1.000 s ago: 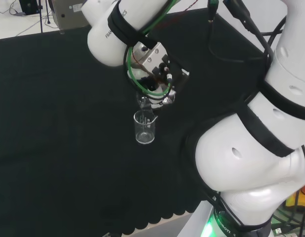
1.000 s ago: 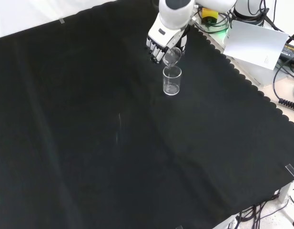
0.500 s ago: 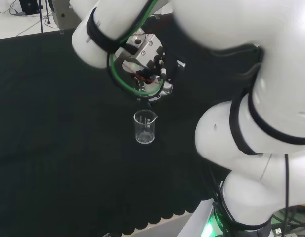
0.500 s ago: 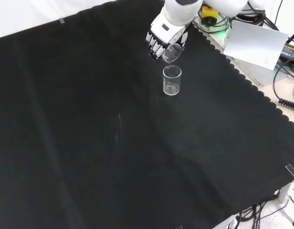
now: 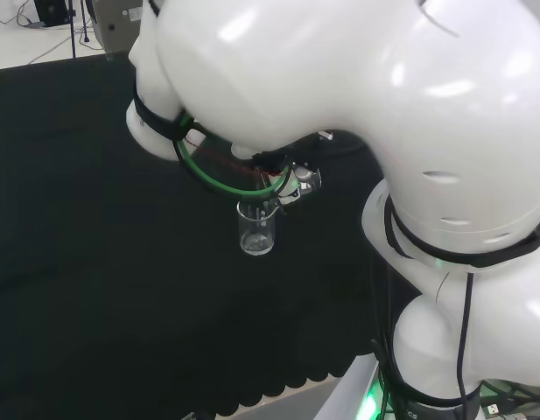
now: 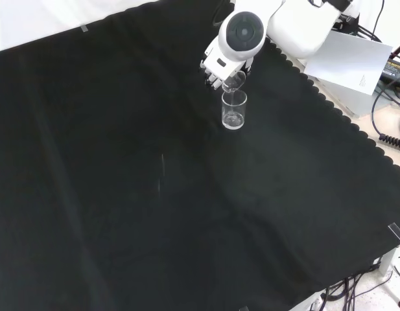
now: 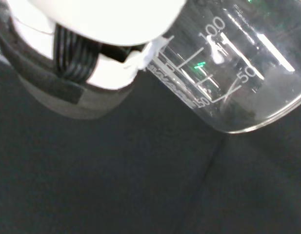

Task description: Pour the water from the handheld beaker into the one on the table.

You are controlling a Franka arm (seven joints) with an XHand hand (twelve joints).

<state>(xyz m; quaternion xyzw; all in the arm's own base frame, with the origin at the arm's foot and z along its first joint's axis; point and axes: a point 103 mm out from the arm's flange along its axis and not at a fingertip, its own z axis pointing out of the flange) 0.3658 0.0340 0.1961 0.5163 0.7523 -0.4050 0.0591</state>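
Black cloth (image 6: 122,194) covers the bench. White arm links (image 5: 357,114) crowd the head view. Beneath them the hand (image 6: 216,67) is curled round a tilted beaker (image 6: 233,80), seemingly just above the upright beaker (image 6: 233,109) standing on the cloth.

The big white arm (image 5: 357,114) bends far over the bench. In the front view its round grey cap (image 6: 244,32) sits in front of the hand (image 6: 216,70) — the fingers (image 7: 74,46) are curled, pointing down, gripping a clear beaker (image 7: 233,68).
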